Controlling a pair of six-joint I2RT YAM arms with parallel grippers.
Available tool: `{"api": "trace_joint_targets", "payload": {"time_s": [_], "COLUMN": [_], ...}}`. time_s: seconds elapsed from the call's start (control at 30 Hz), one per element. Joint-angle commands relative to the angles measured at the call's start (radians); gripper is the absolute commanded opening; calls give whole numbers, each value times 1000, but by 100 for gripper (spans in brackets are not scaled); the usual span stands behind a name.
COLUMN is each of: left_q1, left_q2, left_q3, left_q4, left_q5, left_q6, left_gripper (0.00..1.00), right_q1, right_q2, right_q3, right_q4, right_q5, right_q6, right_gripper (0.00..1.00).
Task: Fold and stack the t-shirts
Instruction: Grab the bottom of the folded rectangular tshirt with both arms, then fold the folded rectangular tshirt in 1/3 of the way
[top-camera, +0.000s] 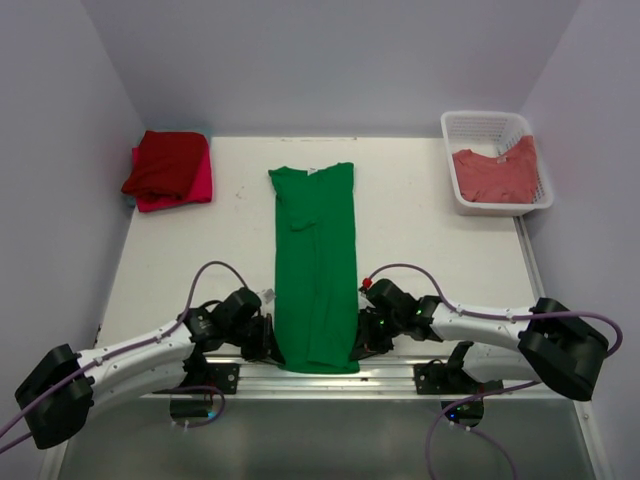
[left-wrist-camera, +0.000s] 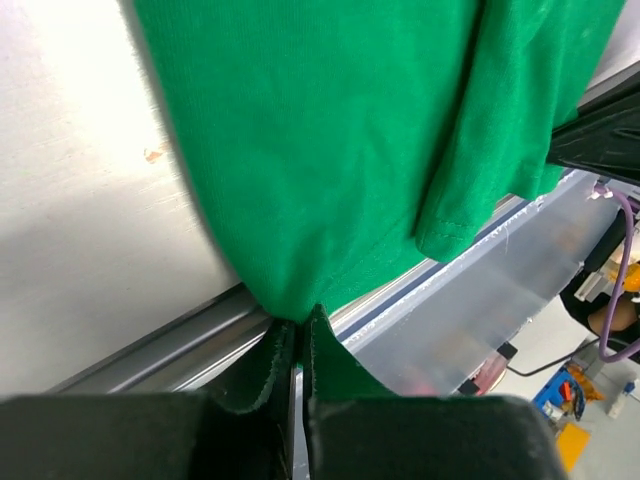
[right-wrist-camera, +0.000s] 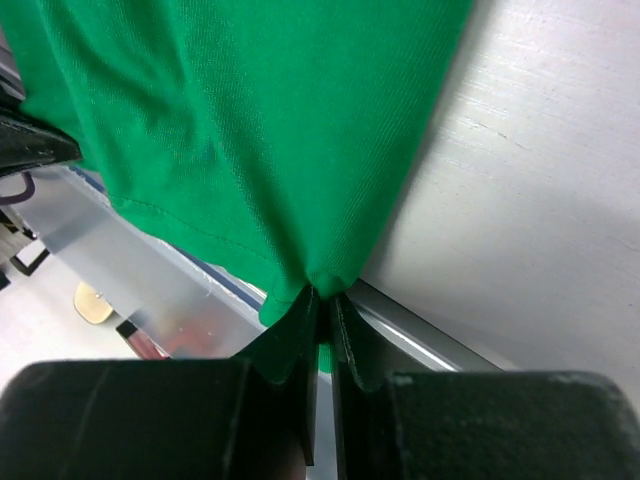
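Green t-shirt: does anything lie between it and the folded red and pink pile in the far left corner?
Nothing visible does. Only bare table separates the green t-shirt from the folded pile. The left gripper and right gripper are shut on its near hem corners.

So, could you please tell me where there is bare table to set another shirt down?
Bare table lies between the green t-shirt and the basket, and again between that shirt and the red and pink stack. The near edge is crowded: the left gripper and right gripper both pinch the shirt's hem there.
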Motion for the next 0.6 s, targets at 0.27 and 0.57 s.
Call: {"api": "trace_joint_targets", "payload": {"time_s": [0.27, 0.57], "left_q1": [-2, -1], "left_q2": [-98, -29], "left_q3": [92, 211], "left_q4": [25, -25], "left_q5": [-229, -454], "left_q6": [123, 220], "left_gripper": [0, 0], "right_q1": [10, -17], "right_q2": [-46, 34], "right_q3": [137, 335], "right_q4": [-98, -196], "right_q5": [109, 332], "right_q6": [-118, -261], "right_gripper": [0, 0]}}
